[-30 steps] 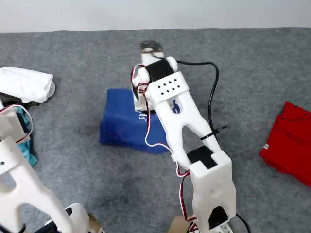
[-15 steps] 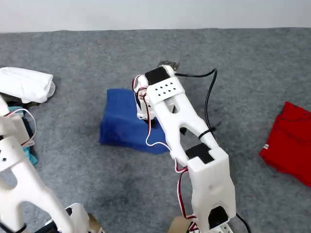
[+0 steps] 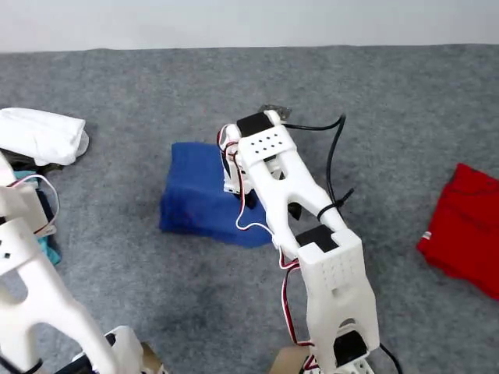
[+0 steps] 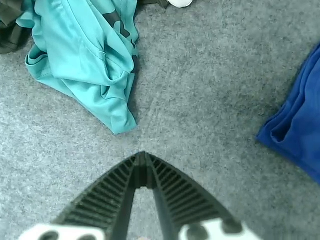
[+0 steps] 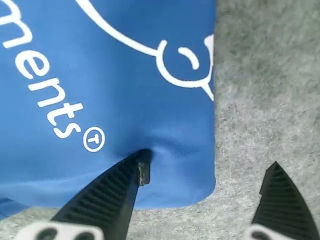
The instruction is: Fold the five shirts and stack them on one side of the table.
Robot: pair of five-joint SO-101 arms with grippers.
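Grey carpet [image 3: 390, 93] carries the blue shirt [image 3: 195, 199] at centre and a red shirt [image 3: 464, 230] at three o'clock. My right gripper [image 5: 209, 170] stands wide over the blue shirt's edge, one finger pressing it; my left gripper [image 4: 144, 156] is closed, empty.

Folded blue shirt [image 3: 195, 199] with white print, flat at table centre, white shirt [image 3: 43, 134] bundled at far left, teal shirt [image 4: 85, 55] crumpled near left edge, red shirt [image 3: 464, 230] at right edge.
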